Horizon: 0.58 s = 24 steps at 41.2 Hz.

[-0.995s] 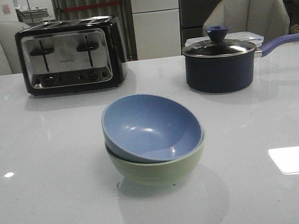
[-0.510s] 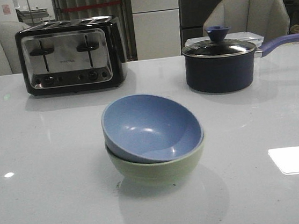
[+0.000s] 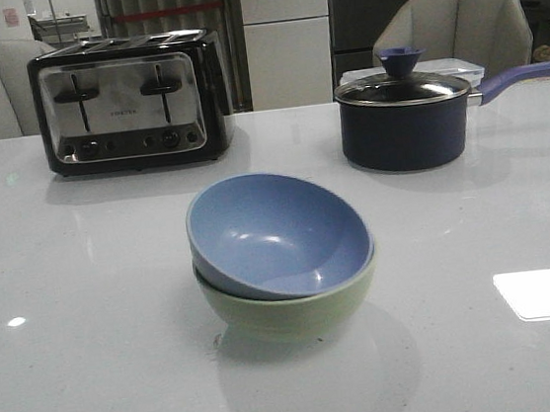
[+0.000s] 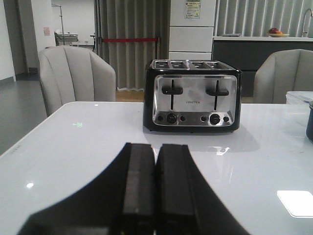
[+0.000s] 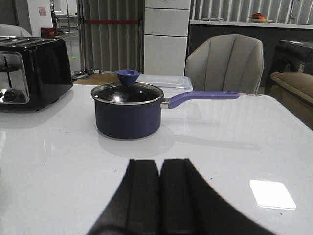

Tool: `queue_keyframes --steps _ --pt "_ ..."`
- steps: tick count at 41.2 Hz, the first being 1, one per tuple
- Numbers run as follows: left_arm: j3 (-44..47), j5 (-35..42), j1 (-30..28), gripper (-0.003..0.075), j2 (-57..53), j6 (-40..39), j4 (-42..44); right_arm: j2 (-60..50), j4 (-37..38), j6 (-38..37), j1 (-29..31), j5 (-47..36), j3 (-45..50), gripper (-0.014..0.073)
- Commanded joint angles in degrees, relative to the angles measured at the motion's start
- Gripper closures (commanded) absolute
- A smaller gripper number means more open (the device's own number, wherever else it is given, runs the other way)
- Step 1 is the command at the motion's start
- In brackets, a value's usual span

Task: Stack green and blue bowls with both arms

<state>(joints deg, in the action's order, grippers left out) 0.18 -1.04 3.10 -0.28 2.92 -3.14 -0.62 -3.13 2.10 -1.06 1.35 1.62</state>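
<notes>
In the front view the blue bowl [image 3: 278,230] sits tilted inside the green bowl [image 3: 292,308] at the middle of the white table. Neither arm shows in that view. Both bowls are out of sight in the wrist views. My left gripper [image 4: 156,149] is shut with nothing between its fingers, well above the table and facing the toaster. My right gripper [image 5: 160,164] is shut and empty too, facing the saucepan.
A black and chrome toaster [image 3: 129,103] stands at the back left. A dark navy lidded saucepan [image 3: 404,117] with a long handle stands at the back right, a clear container [image 5: 164,81] behind it. Grey chairs [image 3: 454,31] line the table's far edge.
</notes>
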Motion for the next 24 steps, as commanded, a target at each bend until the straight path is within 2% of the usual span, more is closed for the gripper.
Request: queue_keyframes --steps 1,24 --pt "0.3 4.7 0.4 0.0624 -1.1 -0.4 -0.1 -1.1 0.8 -0.1 0.4 -4.8 -0.2 0.054" --pt "0.3 4.7 0.4 0.0624 -1.1 -0.4 -0.1 -1.1 0.8 -0.1 0.9 -4.8 -0.2 0.054"
